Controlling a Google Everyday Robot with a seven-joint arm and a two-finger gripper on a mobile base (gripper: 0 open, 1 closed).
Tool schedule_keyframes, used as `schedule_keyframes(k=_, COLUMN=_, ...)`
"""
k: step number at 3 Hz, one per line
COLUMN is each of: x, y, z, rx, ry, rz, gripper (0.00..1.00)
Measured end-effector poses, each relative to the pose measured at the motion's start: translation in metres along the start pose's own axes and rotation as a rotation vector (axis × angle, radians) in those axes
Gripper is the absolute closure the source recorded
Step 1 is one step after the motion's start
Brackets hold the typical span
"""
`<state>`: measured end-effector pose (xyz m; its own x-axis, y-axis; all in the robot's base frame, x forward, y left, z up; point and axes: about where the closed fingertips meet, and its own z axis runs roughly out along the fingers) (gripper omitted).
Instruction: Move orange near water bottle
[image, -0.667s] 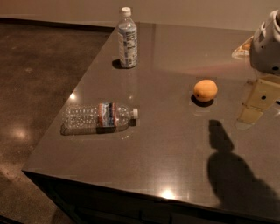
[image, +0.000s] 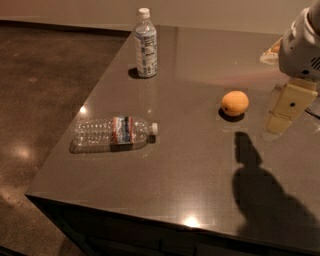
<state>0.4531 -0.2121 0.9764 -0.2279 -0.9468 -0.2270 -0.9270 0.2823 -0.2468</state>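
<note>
Dark glossy tabletop (image: 190, 170) over a brown polished floor (image: 40, 90), lit from above. The orange (image: 235, 103) sat on the right half, untouched and in the same spot as a moment earlier. The water bottle (image: 115, 132) lay on its side near the left edge, cap toward the orange and well apart from it. A second bottle with a pale label (image: 145, 45) stood upright at the far edge, not my target.

The only change was the gripper (image: 286, 107), which had edged slightly left toward the orange. It hung just right of the fruit without touching it. The gripper was fully open; it held nothing I could see.

My read: I was still on the approach, with no grasp made yet. Pickup and the whole carry leftward to the water bottle remained.
</note>
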Motion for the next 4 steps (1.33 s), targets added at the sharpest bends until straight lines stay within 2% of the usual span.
schedule_keyframes(k=1, x=-0.007, y=-0.023, z=0.012, rx=-0.002, ry=-0.048, rz=0.043, gripper=0.00)
schedule_keyframes(k=2, x=-0.009, y=-0.055, z=0.031, rx=0.009, ry=-0.089, rz=0.116, gripper=0.00)
schedule_keyframes(k=3, x=-0.008, y=-0.077, z=0.058, rx=0.025, ry=-0.113, rz=0.163, gripper=0.00)
schedule_keyframes(k=4, x=-0.003, y=-0.093, z=0.088, rx=0.023, ry=-0.103, rz=0.197, gripper=0.00)
